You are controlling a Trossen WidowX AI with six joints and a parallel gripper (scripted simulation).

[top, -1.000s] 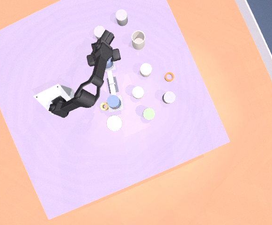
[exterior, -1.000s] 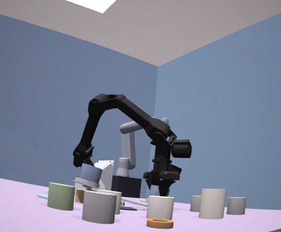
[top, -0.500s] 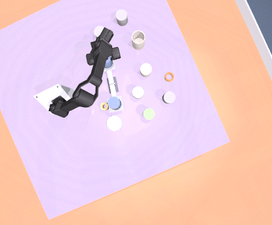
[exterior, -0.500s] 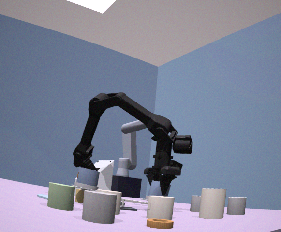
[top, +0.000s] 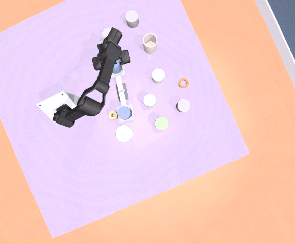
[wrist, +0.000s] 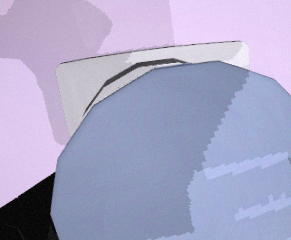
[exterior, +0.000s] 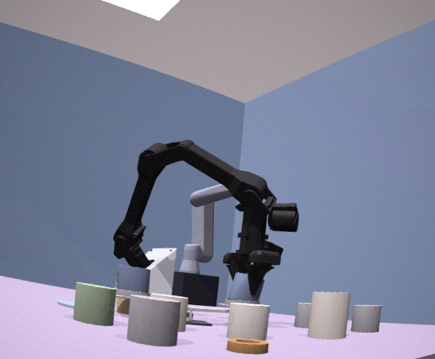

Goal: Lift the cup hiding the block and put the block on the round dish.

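My gripper [top: 112, 60] [exterior: 243, 285] is shut on the far blue cup [top: 117, 68] [exterior: 242, 289] [wrist: 145, 150], which looks slightly tilted in the exterior view. The cup is at the far platform [wrist: 80, 75] of the balance; a dark arc shows beside its edge in the wrist view, and I cannot tell if it still touches. The other blue cup [top: 124, 113] [exterior: 132, 279] stands on the near platform [top: 132, 117]. The beam [top: 123, 98] [exterior: 213, 309] looks about level. The round dish [top: 124, 133] [exterior: 65, 304] has nothing on it. No block is visible.
A yellow ring [top: 110, 115] lies beside the near platform. A green cylinder [top: 161, 123] [exterior: 93, 303], a grey cylinder [top: 183, 105] [exterior: 153, 320], white cylinders [top: 149, 100] [top: 158, 74], a tall beige container [top: 150, 49] [exterior: 329, 315] and an orange ring [top: 179, 83] [exterior: 247, 348] stand or lie around the balance.
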